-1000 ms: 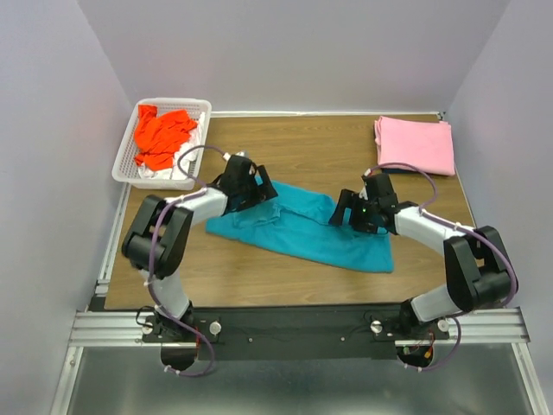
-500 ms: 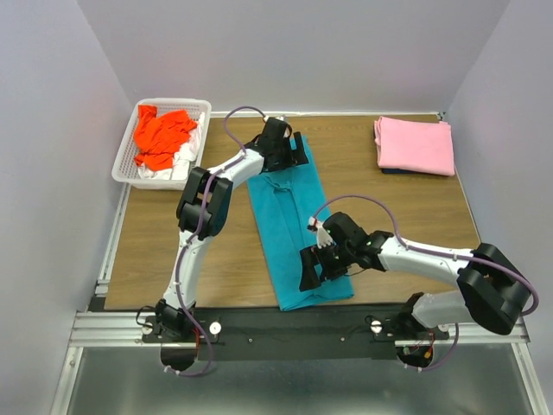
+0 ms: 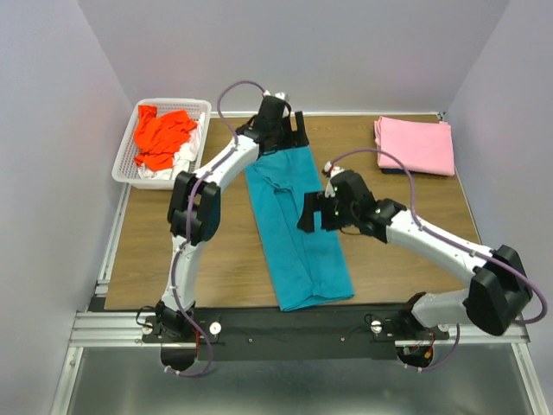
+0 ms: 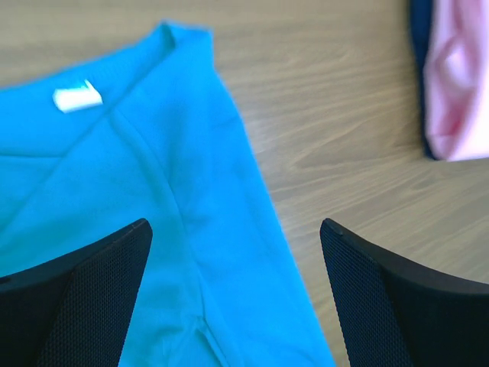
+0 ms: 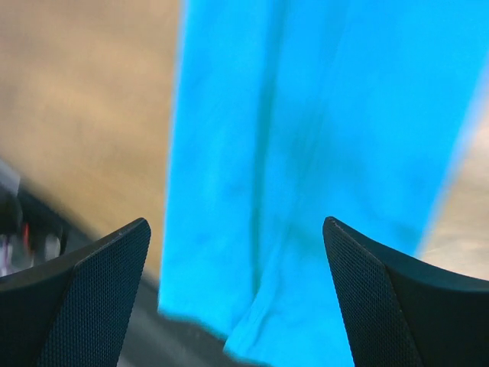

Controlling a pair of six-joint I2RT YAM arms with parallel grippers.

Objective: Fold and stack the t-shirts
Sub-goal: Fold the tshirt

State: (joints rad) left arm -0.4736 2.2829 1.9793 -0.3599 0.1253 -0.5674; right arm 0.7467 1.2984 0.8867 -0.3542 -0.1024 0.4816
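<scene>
Since before, the right gripper [image 3: 315,212] has shifted to the right edge of the teal shirt [image 3: 298,246], which runs from the table's [image 3: 173,259] far edge to its near edge, with the left gripper [image 3: 289,130] at its far end. Left wrist: fingers [image 4: 84,298] wide apart, empty, over the collar [image 4: 137,57]. Right wrist: equally wide, empty, over the cloth.

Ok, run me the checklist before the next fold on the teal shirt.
1. Left gripper open and empty, over the collar end: ok.
2. Right gripper open and empty, over the shirt's mid-length: ok.
3. Teal t-shirt lies flat as a long narrow strip: ok.
4. Its near hem fully on the table: cannot tell; it reaches the near edge.
5. Folded pink t-shirt at the far right corner, clear of both arms: ok.
6. All shirts folded: not ok; the orange-red t-shirt lies crumpled in the white basket.
</scene>
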